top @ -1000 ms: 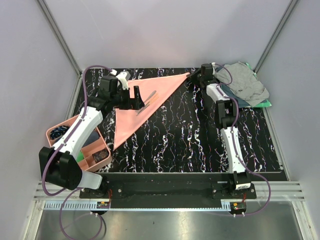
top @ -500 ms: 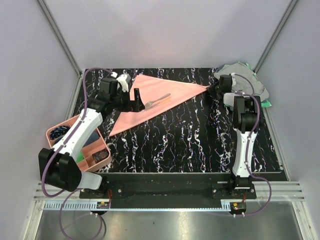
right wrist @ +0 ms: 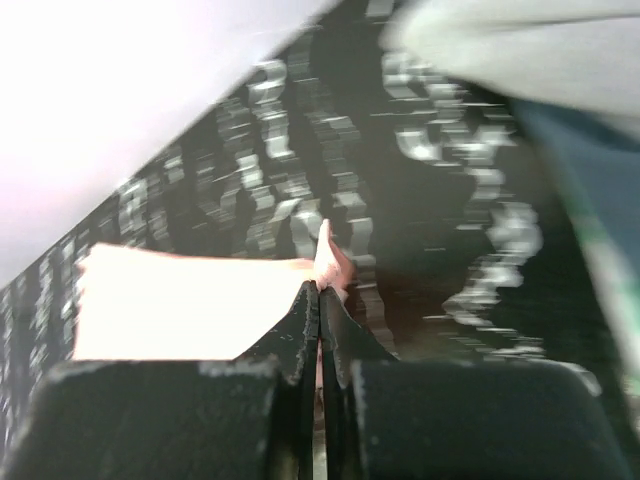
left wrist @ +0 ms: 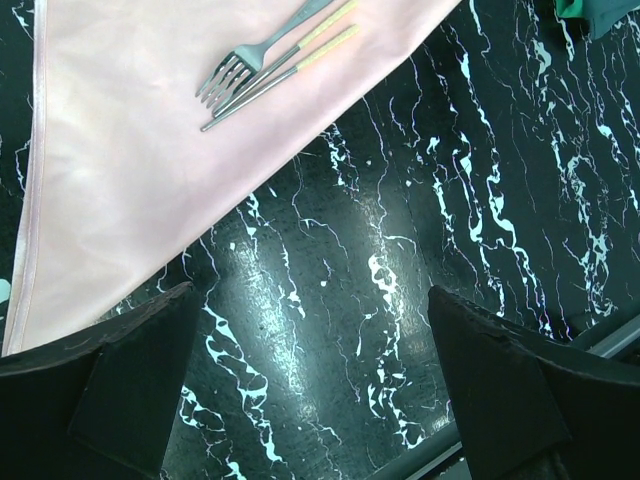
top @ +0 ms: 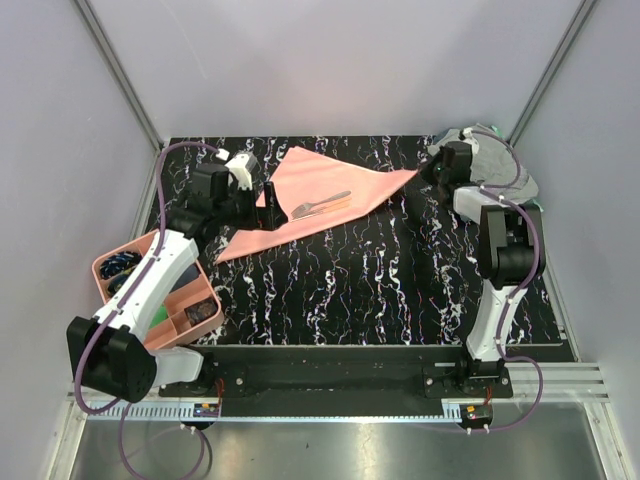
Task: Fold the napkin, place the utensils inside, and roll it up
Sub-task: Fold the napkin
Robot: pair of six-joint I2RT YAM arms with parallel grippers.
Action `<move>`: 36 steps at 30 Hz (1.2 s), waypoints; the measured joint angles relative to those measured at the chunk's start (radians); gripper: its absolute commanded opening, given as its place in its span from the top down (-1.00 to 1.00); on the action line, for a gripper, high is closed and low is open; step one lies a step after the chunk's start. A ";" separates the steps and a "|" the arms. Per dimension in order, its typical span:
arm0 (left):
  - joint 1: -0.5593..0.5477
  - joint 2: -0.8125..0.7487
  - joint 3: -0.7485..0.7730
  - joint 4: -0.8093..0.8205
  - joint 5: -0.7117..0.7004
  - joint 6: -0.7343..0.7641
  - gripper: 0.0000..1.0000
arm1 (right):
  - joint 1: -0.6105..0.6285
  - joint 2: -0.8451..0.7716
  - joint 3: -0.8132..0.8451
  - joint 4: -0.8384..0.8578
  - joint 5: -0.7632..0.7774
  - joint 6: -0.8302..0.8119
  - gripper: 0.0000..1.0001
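The salmon-pink napkin [top: 305,198] lies folded in a triangle across the back of the table, one tip at the right. A silver fork [top: 322,204] and thin sticks with brownish handles lie on it near the middle; in the left wrist view the fork [left wrist: 250,55] and the sticks [left wrist: 290,68] show on the napkin [left wrist: 130,170]. My right gripper [top: 424,172] is shut on the napkin's right tip [right wrist: 328,262]. My left gripper [top: 268,200] is open, over the napkin's left part, holding nothing; its fingers [left wrist: 120,385] frame bare table.
A grey cloth [top: 495,168] lies on a green one at the back right corner, just behind my right gripper. A pink compartment tray [top: 155,290] with small items stands at the left edge. The table is black marble-patterned [top: 380,280].
My right gripper has pulled the napkin's tip to the right, towards the grey cloth, turning the napkin and cutlery with it. My left gripper stayed open over the napkin's left part.
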 measured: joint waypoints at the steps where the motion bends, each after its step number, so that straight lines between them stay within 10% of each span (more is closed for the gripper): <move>1: 0.000 0.000 -0.002 0.000 0.001 0.000 -0.97 | 0.014 -0.007 0.000 0.008 0.000 -0.007 1.00; 17: 0.000 0.000 -0.012 0.005 0.022 -0.005 -0.97 | 0.446 0.131 0.182 0.038 -0.096 -0.021 1.00; 36: 0.000 0.000 -0.026 0.016 0.032 -0.015 -0.97 | 0.584 0.220 0.259 0.031 -0.159 0.046 1.00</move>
